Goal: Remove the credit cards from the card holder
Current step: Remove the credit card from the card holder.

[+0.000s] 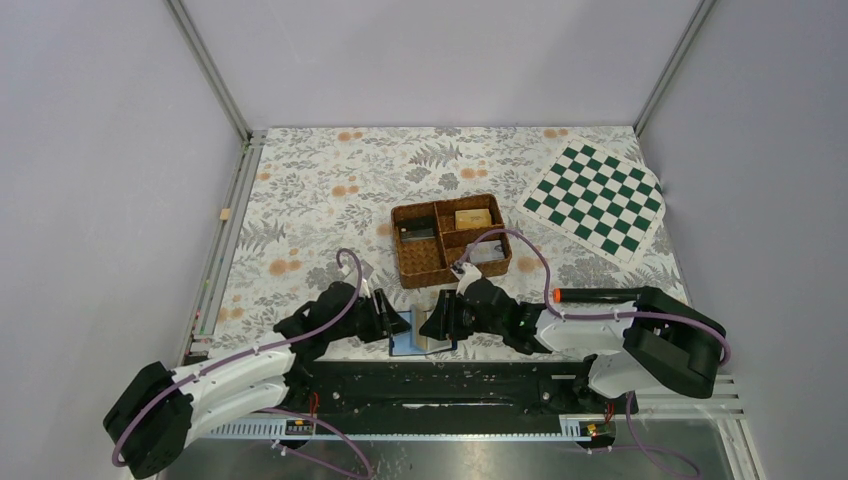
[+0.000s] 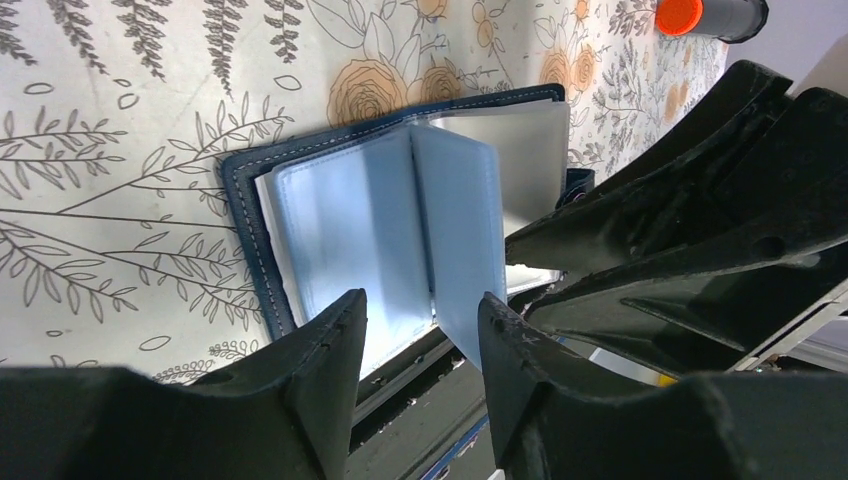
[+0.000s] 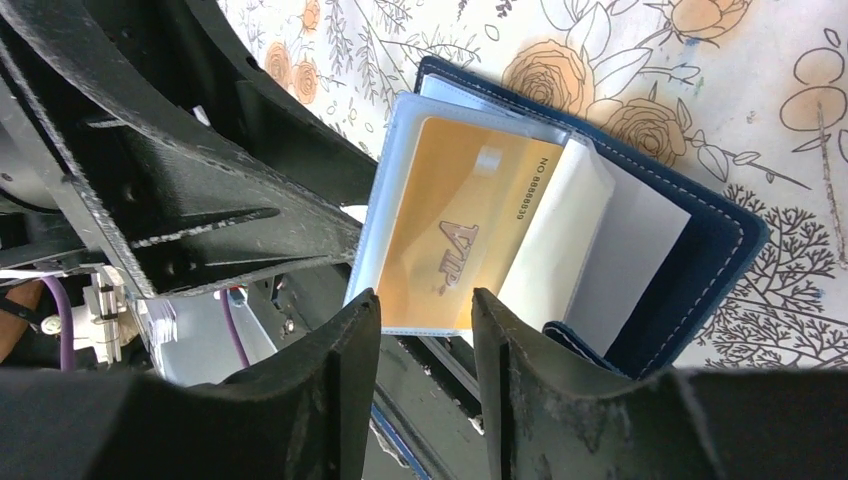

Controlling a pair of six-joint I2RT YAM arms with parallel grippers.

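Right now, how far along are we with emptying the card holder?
Done: the card holder lies open. In hand: left claw and right claw, both open, are poised at its clear sleeves. Left: the gold card sits inside its sleeve, not yet pulled.

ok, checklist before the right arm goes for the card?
1. Card holder open on the table: ok.
2. Gold card in view, not yet out: ok.
3. Right tool open, lined up on the card's edge: ok.
4. Left tool gripping the holder: not ok, it is open.
5. More cards in the blue pockets: cannot tell.
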